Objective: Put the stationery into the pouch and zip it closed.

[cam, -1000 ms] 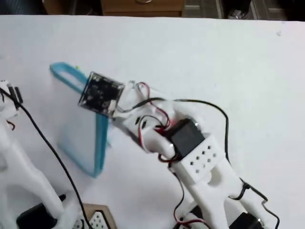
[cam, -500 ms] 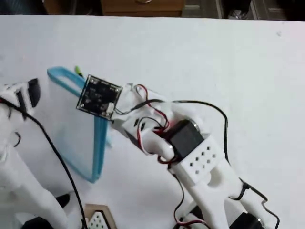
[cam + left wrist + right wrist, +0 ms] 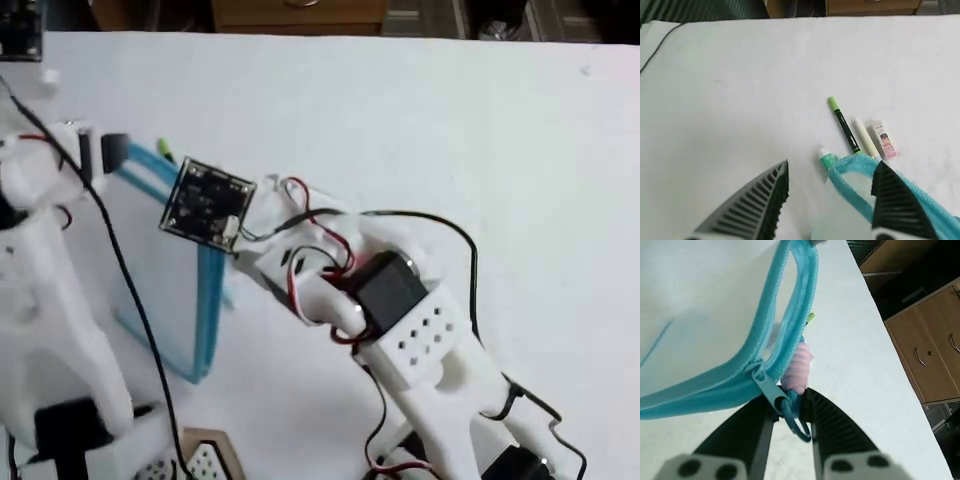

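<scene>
- We find the right gripper (image 3: pixel 790 412) pinched on the zip pull (image 3: pixel 777 395) of the pouch (image 3: pixel 700 300), whose mouth is open
- The left gripper (image 3: pixel 832 167) is wide open and empty above the pouch corner
- The pen (image 3: pixel 842 125) and eraser (image 3: pixel 883 141) lie on the table (image 3: pixel 740 75) beside it; we judge loading not begun, so the left must grasp one

This looks like an office or workroom used for robot trials. A plain white counter (image 3: pixel 500 130) carries a robot arm (image 3: pixel 430 350) with bare wiring. Just beyond the counter's far edge stands a wooden drawer cabinet (image 3: pixel 932 335) with curved metal handles (image 3: pixel 921 358).
</scene>
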`<control>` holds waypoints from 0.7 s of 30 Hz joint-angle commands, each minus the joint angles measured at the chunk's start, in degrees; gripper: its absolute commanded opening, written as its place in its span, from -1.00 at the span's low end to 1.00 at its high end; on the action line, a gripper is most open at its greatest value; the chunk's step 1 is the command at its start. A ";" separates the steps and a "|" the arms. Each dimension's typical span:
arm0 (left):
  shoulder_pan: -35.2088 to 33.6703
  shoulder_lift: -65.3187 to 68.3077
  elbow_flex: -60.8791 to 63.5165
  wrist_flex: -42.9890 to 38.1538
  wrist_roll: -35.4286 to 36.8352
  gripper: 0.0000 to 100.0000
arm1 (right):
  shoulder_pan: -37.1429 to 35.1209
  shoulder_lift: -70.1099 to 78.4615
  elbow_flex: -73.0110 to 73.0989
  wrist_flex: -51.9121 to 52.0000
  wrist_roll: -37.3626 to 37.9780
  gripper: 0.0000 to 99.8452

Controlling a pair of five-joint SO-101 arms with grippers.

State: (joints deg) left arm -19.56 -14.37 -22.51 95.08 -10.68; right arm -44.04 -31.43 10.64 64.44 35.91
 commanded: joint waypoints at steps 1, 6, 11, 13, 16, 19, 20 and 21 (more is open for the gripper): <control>0.92 2.42 -1.49 -0.53 -0.26 -0.45 | -0.31 -2.68 -2.90 0.04 -0.18 -0.96; 0.92 5.67 -1.49 1.32 -5.54 -0.45 | -0.22 -2.68 -2.90 -0.13 -0.18 -0.96; 0.92 6.20 -1.49 5.63 -13.36 -0.45 | -0.04 -2.68 -2.73 -0.22 -0.18 -0.96; 0.92 6.20 -1.41 6.68 -15.21 -0.49 | -0.04 -2.68 -2.73 -0.22 -0.18 -0.96; 0.92 6.20 -1.05 6.95 -16.00 -0.72 | -0.04 -2.51 -2.73 -0.22 -0.18 -0.96; 0.92 6.20 -0.88 7.38 -16.62 -0.86 | -0.04 -2.59 -2.73 -0.22 -0.18 -0.96; 0.84 6.11 -0.88 7.38 -16.44 -0.87 | -0.04 -2.59 -2.73 -0.22 -0.18 -0.96; 0.66 6.02 -0.88 7.38 -15.74 -0.89 | -0.04 -2.59 -2.73 -0.22 -0.18 -0.96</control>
State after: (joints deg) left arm -18.68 -8.92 -23.74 101.76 -26.68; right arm -44.31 -31.78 10.55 64.35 35.91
